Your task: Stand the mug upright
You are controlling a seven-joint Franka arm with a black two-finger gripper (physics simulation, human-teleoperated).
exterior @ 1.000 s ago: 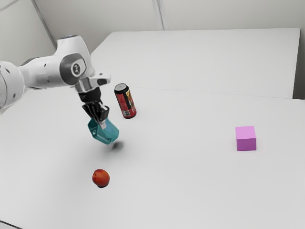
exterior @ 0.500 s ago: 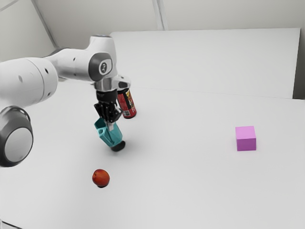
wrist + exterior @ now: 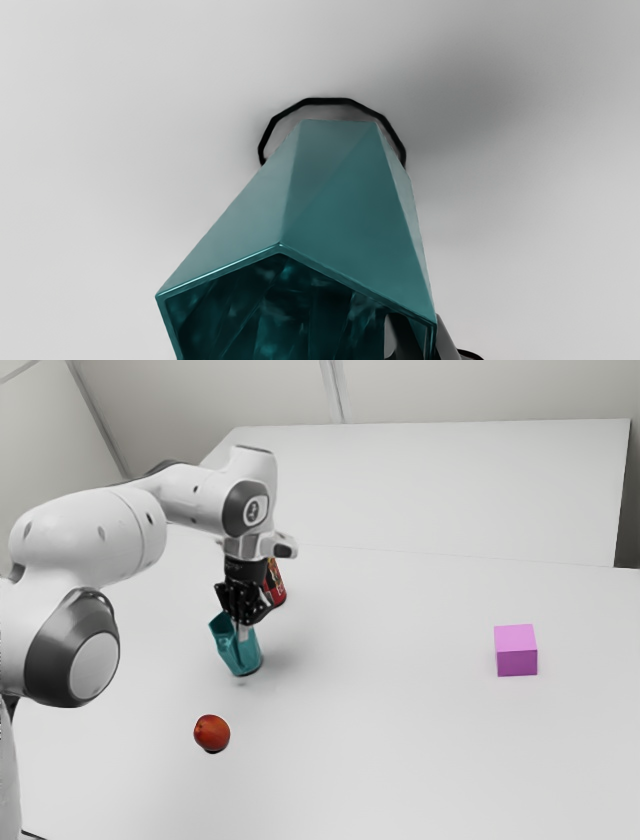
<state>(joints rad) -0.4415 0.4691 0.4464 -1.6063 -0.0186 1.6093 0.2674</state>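
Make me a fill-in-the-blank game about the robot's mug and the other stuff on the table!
1. The mug is coloured ____.
2. One of the jaws is inside the mug, and the other is ____ it.
3. The pinkish-purple block is shaped like a ____.
4. The orange-red round thing is nearer the exterior view's ____ edge than its right edge.

Missing words: teal; outside; cube; left.

arm [image 3: 85, 540]: white, rounded segments, small dark dots | far from jaws: dark grey joint collar [image 3: 58, 650], pale round cap [image 3: 95, 666] | above jaws: dark grey oval patch [image 3: 236, 510], light badge [image 3: 252, 512] with dark mark | gripper [image 3: 241, 631]: black, angular
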